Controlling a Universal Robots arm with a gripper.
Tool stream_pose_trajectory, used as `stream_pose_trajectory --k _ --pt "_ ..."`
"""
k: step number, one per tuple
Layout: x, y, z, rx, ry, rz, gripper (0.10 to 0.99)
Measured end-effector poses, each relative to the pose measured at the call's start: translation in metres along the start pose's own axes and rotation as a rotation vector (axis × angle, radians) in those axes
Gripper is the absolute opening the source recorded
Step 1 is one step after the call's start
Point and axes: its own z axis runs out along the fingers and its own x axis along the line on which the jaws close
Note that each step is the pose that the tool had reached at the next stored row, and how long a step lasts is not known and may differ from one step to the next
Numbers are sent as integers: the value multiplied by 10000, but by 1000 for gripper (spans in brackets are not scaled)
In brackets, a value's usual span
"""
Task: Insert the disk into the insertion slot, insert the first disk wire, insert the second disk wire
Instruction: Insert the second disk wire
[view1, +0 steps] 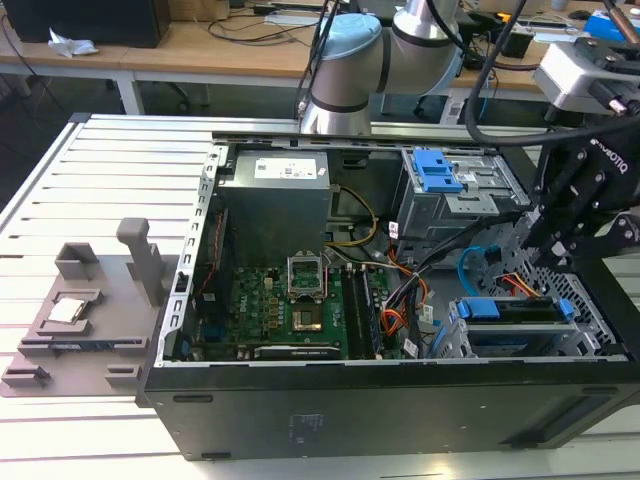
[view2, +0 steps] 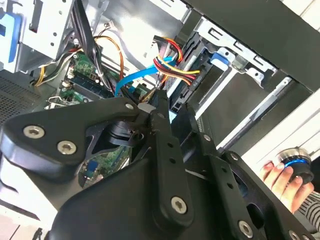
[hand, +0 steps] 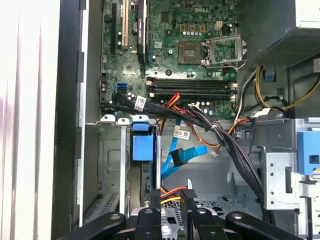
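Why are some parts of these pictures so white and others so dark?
First wrist view: the slatted table beside the case is blown out to white, yet the motherboard is evenly lit. Second wrist view: glare bleaches the case's bare sheet metal, and the robot's hand looks near-black against it. Exterior view: soft, even light, no hard shadows.

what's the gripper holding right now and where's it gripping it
The gripper is holding nothing: its fingers are part open, with the coloured wire bundle beyond them; the plug itself is mostly hidden.
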Motion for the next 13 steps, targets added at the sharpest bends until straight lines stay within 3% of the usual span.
stream_pose_trajectory --k 2,4,9,11,13 --pt "-4 30 1 1 -60 -9 302" --pt "-45 109 9 0 -108 -16 302" --pt "-62 264 30 -1 -111 -52 302" --pt "-69 374 75 -8 -100 -196 302" --pt "-73 392 104 -11 -96 -294 302"
